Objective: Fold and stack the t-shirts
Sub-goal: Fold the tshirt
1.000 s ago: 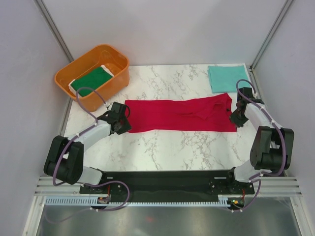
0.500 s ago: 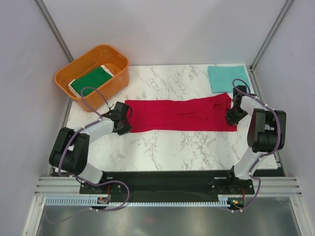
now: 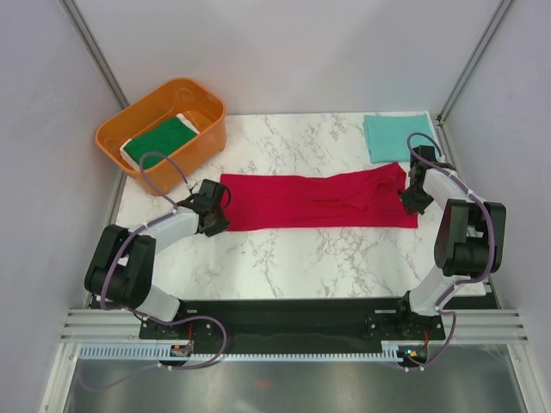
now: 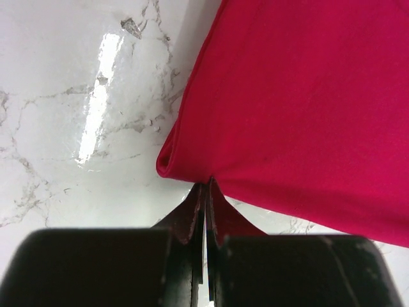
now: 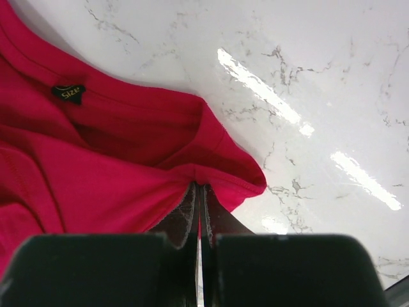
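At the tips of the left gripper: jaws pressed fully together, pinching the red t-shirt by its folded corner. Same at the right gripper: closed tight on the collar-end hem, size label up-left of the tips. Stretched flat between the 2 claws on the marble table. Beyond the right claw, folded teal t-shirt; beyond the left, dark green t-shirt inside orange tub.
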You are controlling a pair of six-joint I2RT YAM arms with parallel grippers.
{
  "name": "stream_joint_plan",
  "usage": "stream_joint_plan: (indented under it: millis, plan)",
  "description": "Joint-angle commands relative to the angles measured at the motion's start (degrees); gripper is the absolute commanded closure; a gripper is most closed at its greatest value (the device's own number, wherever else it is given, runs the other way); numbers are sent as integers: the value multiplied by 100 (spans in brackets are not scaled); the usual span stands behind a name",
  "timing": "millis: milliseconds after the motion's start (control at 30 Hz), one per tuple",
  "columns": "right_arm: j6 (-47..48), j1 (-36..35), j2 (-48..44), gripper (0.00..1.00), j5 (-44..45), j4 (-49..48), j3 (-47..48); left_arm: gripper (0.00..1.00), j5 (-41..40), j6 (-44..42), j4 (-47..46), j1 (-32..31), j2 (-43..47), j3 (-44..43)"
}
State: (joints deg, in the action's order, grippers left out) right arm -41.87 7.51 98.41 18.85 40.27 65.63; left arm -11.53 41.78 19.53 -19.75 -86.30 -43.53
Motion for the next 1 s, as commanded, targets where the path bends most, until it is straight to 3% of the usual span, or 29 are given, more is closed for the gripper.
stream_joint_plan:
  millis: [0, 333, 467, 667, 833, 967]
  plan:
    - [196, 31, -147, 100, 383, 16, -242, 98, -420, -38, 130, 6, 166, 195]
    - [223, 31, -586, 100, 190, -440, -1085, 98, -149, 41, 253, 6, 641, 389]
    - [363, 31, -639, 100, 31, -539, -1140, 83, 186, 120, 375, -3, 939, 442]
    - [416, 23, -1078, 69, 242, 103, -631, 67, 107, 6, 631, -3, 1466, 100]
    - [513, -47, -1570, 53, -1010, -211, -655, 60, 833, -178, 544, -3, 1494, -410]
    - [443, -345, -1728, 45, -1840, -1045, -972, 58, 1512, -407, 394, 15, 1108, -814]
